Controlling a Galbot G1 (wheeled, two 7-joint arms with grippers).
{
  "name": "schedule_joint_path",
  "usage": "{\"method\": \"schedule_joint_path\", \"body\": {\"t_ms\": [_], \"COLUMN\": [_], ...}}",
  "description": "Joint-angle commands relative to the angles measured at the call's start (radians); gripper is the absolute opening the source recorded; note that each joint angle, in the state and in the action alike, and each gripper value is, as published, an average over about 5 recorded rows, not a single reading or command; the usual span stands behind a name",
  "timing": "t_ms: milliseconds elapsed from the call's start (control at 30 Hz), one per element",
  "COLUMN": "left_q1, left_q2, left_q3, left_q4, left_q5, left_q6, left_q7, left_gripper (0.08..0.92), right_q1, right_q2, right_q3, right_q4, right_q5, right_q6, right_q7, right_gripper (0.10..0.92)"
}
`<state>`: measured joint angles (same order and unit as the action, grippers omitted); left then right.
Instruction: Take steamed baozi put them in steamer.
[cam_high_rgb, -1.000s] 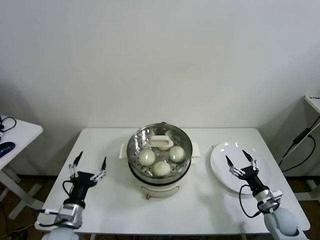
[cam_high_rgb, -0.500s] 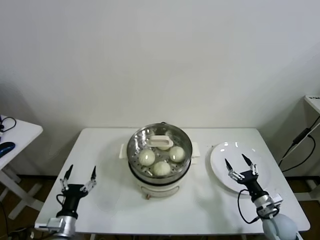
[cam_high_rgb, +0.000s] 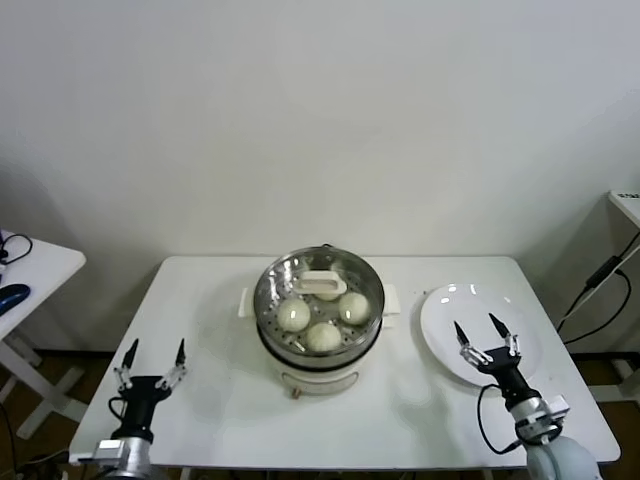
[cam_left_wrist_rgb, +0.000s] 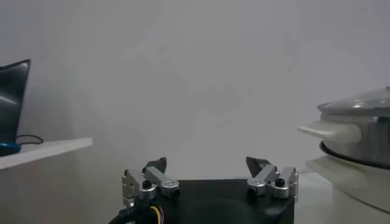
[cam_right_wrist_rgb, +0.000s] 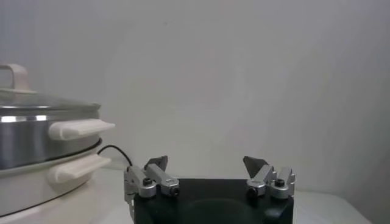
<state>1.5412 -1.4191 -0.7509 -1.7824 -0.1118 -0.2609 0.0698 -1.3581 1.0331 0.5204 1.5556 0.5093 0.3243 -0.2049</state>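
looking down from the head camera, i see my left gripper (cam_high_rgb: 153, 352) nearest me at the front left of the white rectangular table (cam_high_rgb: 200, 300), black fingers spread wide and holding nothing. my right gripper (cam_high_rgb: 484, 332) is at the front right, fingers likewise parted and empty, poised over the near edge of the flat round white plate (cam_high_rgb: 450, 300), which sits just beside the pot on its right. from each wrist camera the two finger bases stand well apart with only wall showing between them. further back, at the middle of the table, stands the round shiny steel steamer (cam_high_rgb: 318, 345) on its white base, side handles out to either side, with a glass lid (cam_high_rgb: 321, 285) and its cream handle resting on top. inside it lie the cream-white round steamed baozi (cam_high_rgb: 323, 337); three show clearly through the lid, a fourth is partly hidden under the handle. beyond the table is a plain white wall (cam_high_rgb: 320, 120), and a second white side table (cam_high_rgb: 35, 270) edges in at far left.
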Motion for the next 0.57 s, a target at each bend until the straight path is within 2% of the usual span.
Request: {"method": "schedule_joint_path", "body": {"t_ms": [33, 567], "left_q1": [0.006, 0.010], "left_q2": [0.002, 0.004], "left_q3": [0.007, 0.017], "left_q4": [0.013, -0.007], "left_q5": [0.000, -0.027], "left_q6": [0.008, 0.034], "left_q7": [-0.016, -0.013], "left_gripper": [0.823, 0.823], "right_q1": [-0.007, -0.020], "right_q2": [-0.003, -0.003], "right_q3": [0.009, 0.027], "right_q4": [0.011, 0.025], "right_q5": [0.002, 0.005], "right_q6": [-0.003, -0.006], "right_q7": [0.010, 0.006], "right_gripper": [0.823, 0.823]}}
